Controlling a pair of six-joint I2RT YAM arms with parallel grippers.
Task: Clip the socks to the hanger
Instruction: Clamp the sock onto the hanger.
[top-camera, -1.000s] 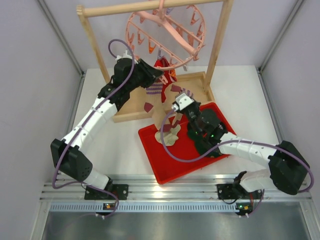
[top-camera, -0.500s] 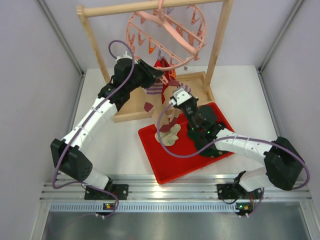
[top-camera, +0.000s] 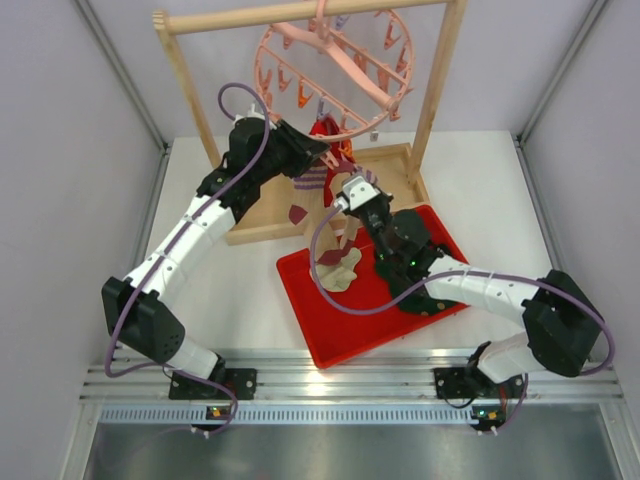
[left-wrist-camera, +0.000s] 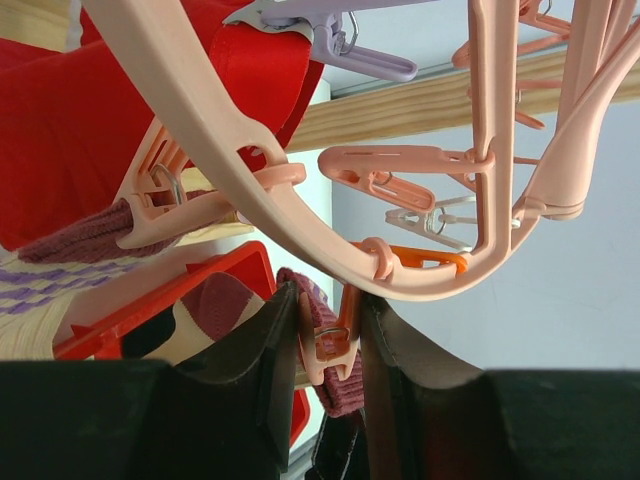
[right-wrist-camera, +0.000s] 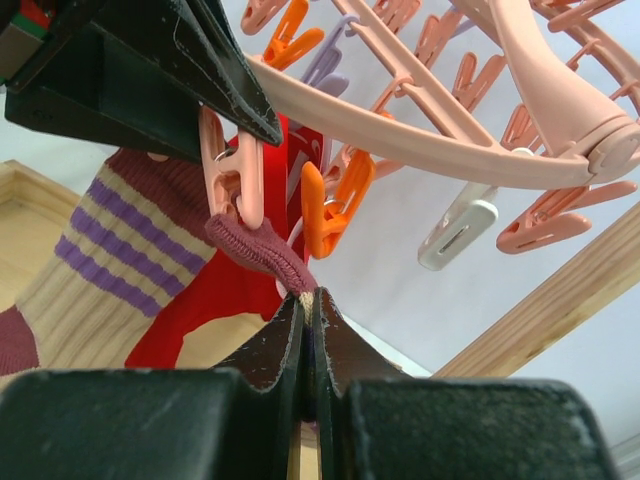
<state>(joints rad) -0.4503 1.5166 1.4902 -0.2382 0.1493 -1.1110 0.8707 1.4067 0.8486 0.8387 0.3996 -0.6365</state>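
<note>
Top view: tan sock (top-camera: 338, 265) hangs with its long axis near vertical, top end up under the hanger (top-camera: 345, 60), toe down at the red tray (top-camera: 330, 325), with left gripper (top-camera: 320, 152) and right gripper (top-camera: 340, 180) both at its top. Left wrist: left fingers squeeze a pink peg (left-wrist-camera: 335, 345), and the sock's maroon cuff (left-wrist-camera: 338, 395) is at the peg's lower end. Right wrist: right jaws pressed together, pinching the cuff edge just below that peg.

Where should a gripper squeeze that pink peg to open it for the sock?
Grip the peg by its upper ends, above its wire spring, from the side. It hangs mouth-down, so pinching the top should spread the mouth below and leave it free for the sock coming from underneath. The left gripper grips it that way; the right gripper holds the sock's cuff.
</note>
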